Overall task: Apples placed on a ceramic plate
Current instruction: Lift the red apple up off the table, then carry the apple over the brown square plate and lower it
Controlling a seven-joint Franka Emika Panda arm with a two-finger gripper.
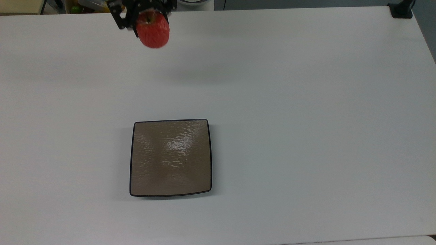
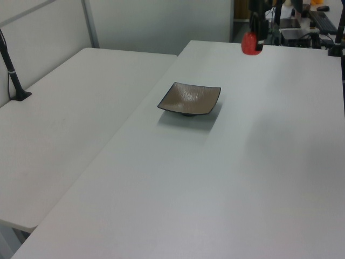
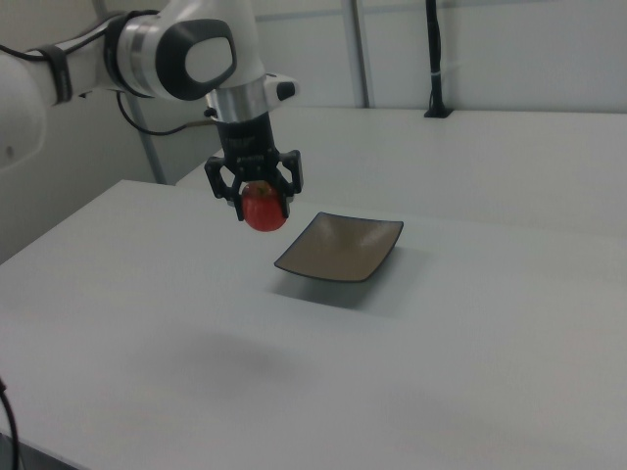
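1. I see the small round red apple [image 1: 153, 31] hanging high above the white table [image 1: 306, 102], well apart from the plate.
2. My black two-finger gripper [image 3: 257, 201] is clenched around it.
3. The square glossy taupe-brown ceramic plate [image 1: 170, 158] lies bare.

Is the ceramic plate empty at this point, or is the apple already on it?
Empty. The ceramic plate shows only bare glossy surface; the apple hangs in the pincer above the table.

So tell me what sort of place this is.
Probably a robotics lab or test room: a robot arm holding an apple over plain white tables, with partition panels behind.
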